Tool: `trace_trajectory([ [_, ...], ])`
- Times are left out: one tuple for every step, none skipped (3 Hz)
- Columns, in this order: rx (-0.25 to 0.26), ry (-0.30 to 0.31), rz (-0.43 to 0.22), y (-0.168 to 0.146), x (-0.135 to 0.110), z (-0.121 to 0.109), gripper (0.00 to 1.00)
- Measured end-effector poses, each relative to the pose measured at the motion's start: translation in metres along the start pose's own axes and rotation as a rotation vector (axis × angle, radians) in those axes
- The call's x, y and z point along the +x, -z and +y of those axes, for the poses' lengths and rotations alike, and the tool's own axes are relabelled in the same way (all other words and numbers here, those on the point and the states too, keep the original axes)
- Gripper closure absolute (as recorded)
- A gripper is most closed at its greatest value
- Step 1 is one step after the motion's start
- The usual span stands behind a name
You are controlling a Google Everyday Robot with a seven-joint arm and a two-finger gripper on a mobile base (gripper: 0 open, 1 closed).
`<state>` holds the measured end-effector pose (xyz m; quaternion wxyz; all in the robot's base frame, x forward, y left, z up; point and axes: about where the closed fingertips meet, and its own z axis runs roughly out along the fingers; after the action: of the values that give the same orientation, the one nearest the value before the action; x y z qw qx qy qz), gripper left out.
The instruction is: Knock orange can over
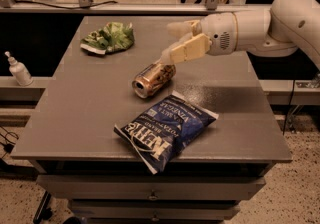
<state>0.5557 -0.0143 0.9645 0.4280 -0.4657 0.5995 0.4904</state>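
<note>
The orange can (153, 79) lies on its side near the middle of the grey table (75, 113), its silver top facing front left. My gripper (172, 43) hangs just above and behind the can's far end, reaching in from the right on a white arm (270, 25). Its two cream fingers (189, 49) are spread apart with nothing between them. The can lies free, not held.
A blue chip bag (165, 130) lies flat at the table's front, just in front of the can. A crumpled green bag (107, 38) sits at the back left. A small white bottle (19, 69) stands on a ledge left of the table.
</note>
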Motion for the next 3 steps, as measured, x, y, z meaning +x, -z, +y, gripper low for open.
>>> trace_trajectory([
  [0.034, 0.034, 0.015, 0.011, 0.009, -0.013, 0.00],
  [0.093, 0.099, 0.035, 0.038, 0.018, -0.042, 0.00],
  [0.155, 0.180, 0.057, 0.074, 0.020, -0.073, 0.00],
])
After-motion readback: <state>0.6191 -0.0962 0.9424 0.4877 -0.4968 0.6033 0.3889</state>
